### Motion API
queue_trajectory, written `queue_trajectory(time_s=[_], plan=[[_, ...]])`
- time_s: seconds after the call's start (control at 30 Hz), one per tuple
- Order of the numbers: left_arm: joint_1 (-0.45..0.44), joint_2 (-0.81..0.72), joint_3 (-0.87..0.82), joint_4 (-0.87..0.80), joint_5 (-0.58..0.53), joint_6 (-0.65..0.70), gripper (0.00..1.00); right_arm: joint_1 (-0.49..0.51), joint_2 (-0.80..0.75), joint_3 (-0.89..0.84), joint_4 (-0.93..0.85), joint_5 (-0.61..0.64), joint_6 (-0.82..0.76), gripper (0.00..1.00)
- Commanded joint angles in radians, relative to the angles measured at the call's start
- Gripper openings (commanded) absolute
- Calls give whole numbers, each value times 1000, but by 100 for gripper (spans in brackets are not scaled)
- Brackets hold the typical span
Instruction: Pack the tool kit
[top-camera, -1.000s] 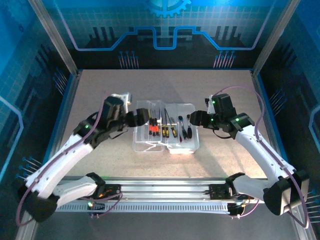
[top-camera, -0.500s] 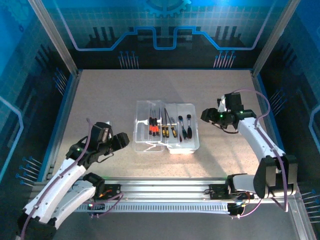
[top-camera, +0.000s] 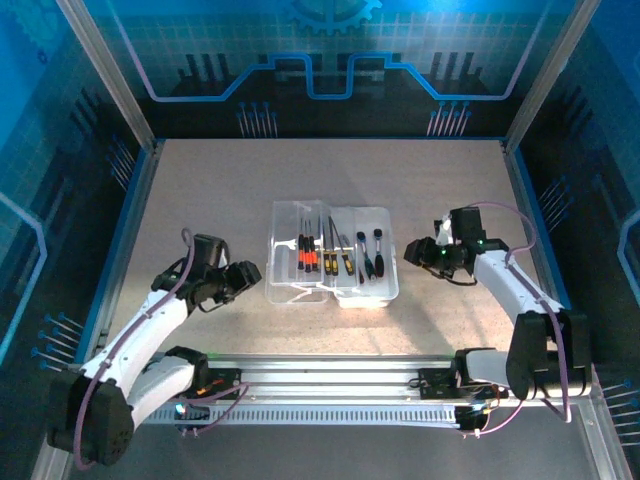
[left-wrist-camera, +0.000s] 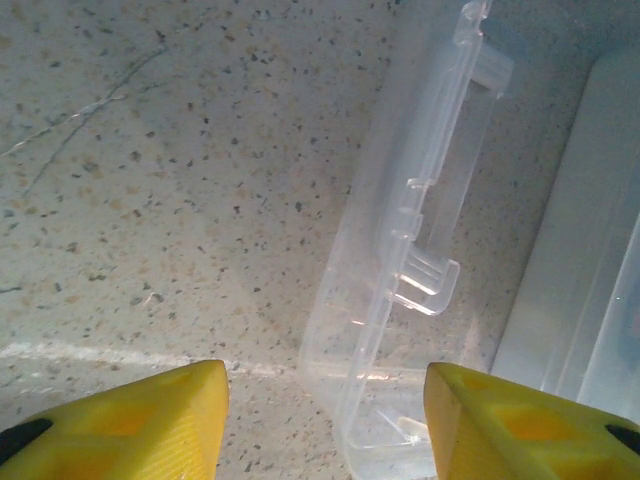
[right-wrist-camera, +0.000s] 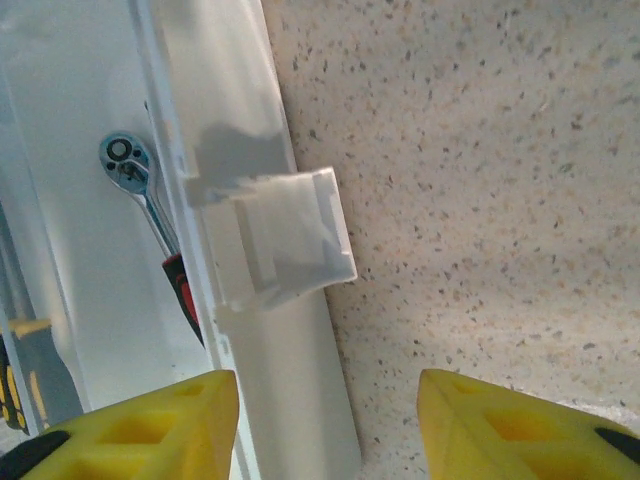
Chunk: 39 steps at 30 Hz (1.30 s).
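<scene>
Apparently the screwdrivers (top-camera: 322, 256) already lie in the clear case (top-camera: 285, 212), and with the left gripper (top-camera: 245, 276) and right gripper (top-camera: 412, 251) spread and empty beside it, I'd guess only closing and latching the lid remains.

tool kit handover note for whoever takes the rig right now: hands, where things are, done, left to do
left hand: open, empty, off the left side of the case.
right hand: open, empty, just right of the case, near its latch tab.
screwdrivers: lying side by side inside the case.
done: tools are in.
left: the lid is still open; shut and latch it.
</scene>
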Motion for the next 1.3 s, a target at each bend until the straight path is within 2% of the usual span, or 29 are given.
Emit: queue_trajectory(time_s=[0.0, 0.23, 0.37, 0.57, 0.9, 1.13, 1.27], plan=[[9, 26, -3, 54, 41, 30, 55, -16, -17, -33, 35, -34, -1, 50], [10, 121, -24, 136, 63, 33, 48, -19, 2, -59, 62, -71, 8, 45], [9, 189, -30, 210, 129, 37, 38, -17, 7, -74, 78, -72, 16, 44], [7, 242, -33, 264, 189, 47, 37, -17, 19, -97, 99, -88, 30, 42], [6, 299, -49, 323, 192, 55, 36, -11, 31, -109, 123, -94, 54, 41], [2, 360, -50, 361, 196, 58, 23, 1, 40, -125, 141, -95, 64, 40], [-2, 349, -39, 336, 182, 70, 10, 3, 46, -143, 153, -101, 66, 39]])
